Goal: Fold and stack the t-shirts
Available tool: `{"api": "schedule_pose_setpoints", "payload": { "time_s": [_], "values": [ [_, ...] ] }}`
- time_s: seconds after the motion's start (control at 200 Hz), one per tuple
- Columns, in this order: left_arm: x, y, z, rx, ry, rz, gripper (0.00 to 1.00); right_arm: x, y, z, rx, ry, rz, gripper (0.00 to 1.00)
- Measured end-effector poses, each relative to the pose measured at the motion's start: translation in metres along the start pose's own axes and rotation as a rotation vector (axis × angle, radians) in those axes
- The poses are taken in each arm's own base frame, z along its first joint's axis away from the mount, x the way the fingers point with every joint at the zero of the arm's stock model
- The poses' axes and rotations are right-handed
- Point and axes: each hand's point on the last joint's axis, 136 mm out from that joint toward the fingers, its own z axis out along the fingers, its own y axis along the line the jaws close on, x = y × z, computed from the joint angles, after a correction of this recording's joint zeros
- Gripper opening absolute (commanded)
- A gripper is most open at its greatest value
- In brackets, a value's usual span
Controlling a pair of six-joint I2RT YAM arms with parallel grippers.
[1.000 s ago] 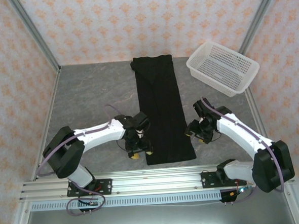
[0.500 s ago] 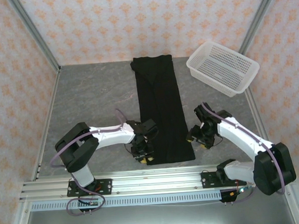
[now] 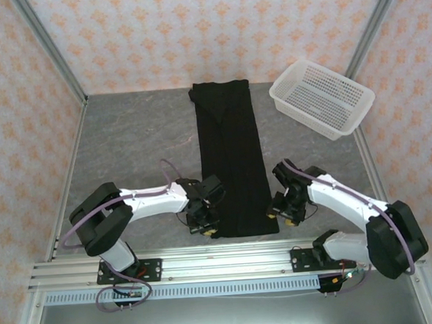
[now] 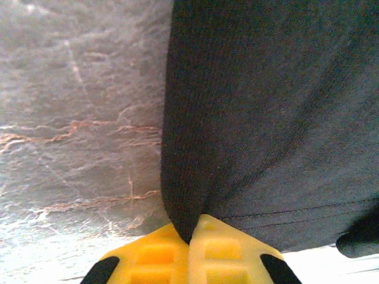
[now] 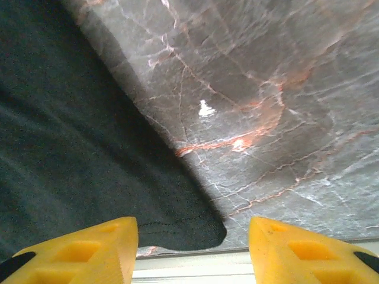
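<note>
t-shirt (image 3: 230, 157) lies folded long down the table (image 3: 127, 153), basket (image 3: 301, 115) well apart, far right. your left gripper (image 4: 192, 239) pinches its near edge, plain on the wrist view; right gripper (image 5: 192, 242) spread, seemingly over the corner.

Open table (image 3: 134, 145) lies left of the t-shirt (image 3: 231, 161); the basket (image 3: 322, 93) crowds the far-right corner.

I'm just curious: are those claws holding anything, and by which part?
The left gripper pinches the black t-shirt at its near left edge; the right gripper, open, holds nothing.
</note>
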Motion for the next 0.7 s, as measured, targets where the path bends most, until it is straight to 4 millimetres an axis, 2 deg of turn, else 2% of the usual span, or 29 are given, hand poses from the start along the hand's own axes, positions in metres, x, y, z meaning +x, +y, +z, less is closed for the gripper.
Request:
{"api": "schedule_pose_setpoints", "payload": {
  "time_s": [0.165, 0.365, 0.48, 0.595, 0.701],
  "values": [
    [0.000, 0.001, 0.000, 0.004, -0.001, 0.002, 0.00, 0.012, 0.004, 0.014, 0.024, 0.048, -0.025, 0.51],
    [0.001, 0.002, 0.001, 0.016, -0.003, 0.006, 0.00, 0.020, 0.000, 0.025, 0.038, 0.071, -0.017, 0.48],
    [0.002, 0.002, 0.002, 0.024, -0.001, 0.008, 0.00, 0.022, -0.002, 0.028, 0.046, 0.073, 0.001, 0.37],
    [0.004, 0.000, 0.002, 0.034, 0.012, 0.014, 0.00, 0.022, -0.006, 0.028, 0.061, 0.070, 0.028, 0.14],
    [0.007, 0.001, 0.004, 0.041, 0.018, 0.024, 0.00, 0.023, 0.001, 0.029, 0.037, 0.068, 0.036, 0.06]
  ]
}}
